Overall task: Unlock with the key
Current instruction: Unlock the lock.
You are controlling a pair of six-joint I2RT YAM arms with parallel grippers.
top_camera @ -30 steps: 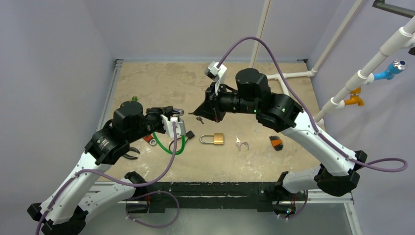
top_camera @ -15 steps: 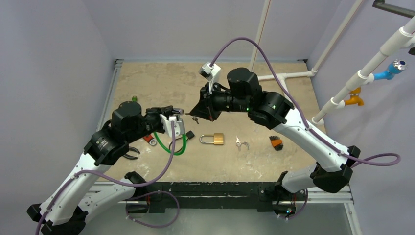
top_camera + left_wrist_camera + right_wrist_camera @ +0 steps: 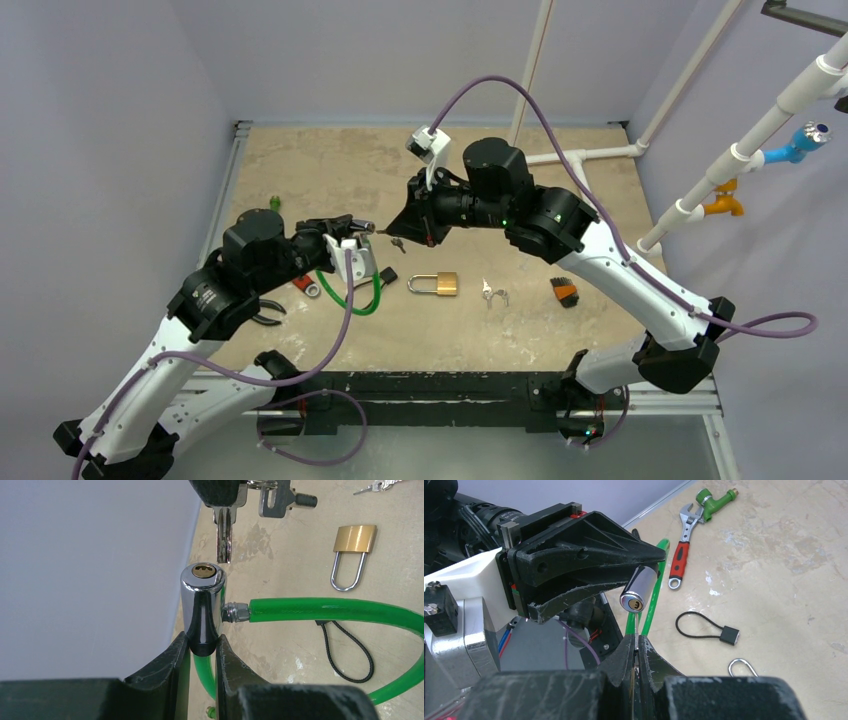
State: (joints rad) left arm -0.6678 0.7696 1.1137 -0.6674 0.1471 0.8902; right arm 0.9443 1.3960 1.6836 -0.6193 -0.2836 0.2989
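Right tool [image 3: 634, 644] pinched shut on key [image 3: 223, 535], blade tip just beside keyway [image 3: 202, 570], not entered. Left tool [image 3: 202, 647] clamps chrome lock cylinder [image 3: 202, 605], held above tabletop [image 3: 330, 170], left of centre. Risk, by my reading: blade off-axis, skids across chrome face or tilts cylinder in grip.

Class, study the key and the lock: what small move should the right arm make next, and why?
Probably nudge the key sideways until its tip lines up with the keyhole. The left gripper holds the lock barrel with the keyhole facing the key, whose tip sits just off the barrel's rim, not yet inside. The right gripper is shut on the key.
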